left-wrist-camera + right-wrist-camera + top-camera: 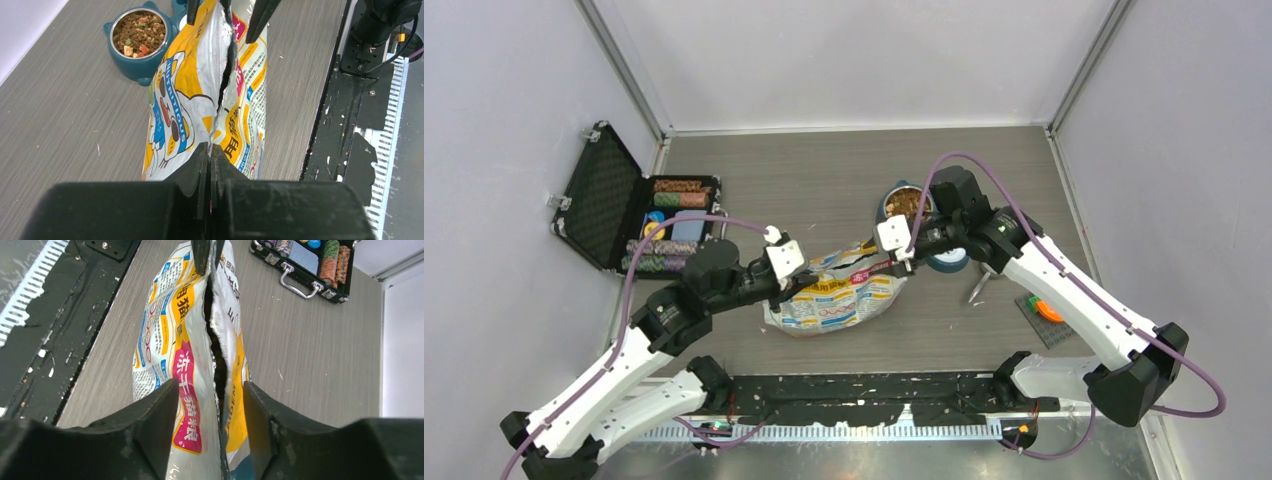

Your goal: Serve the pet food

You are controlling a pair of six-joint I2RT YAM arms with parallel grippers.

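Observation:
The pet food (905,201) fills a steel dish in a teal bowl (131,68) at the back of the table, and shows as brown kibble (139,32) in the left wrist view. A printed yellow and silver food bag (839,297) lies between the arms, its top edge split open (212,335). My left gripper (210,148) is shut on the bag's left end. My right gripper (210,390) stands open, with the bag's other end between its spread fingers. A metal scoop (977,288) lies on the table under the right arm.
An open black case (649,225) of poker chips sits at the left wall. A small orange and green object (1046,311) rests on a grey plate at the right. A black mat (854,395) covers the near edge, and walls close in three sides.

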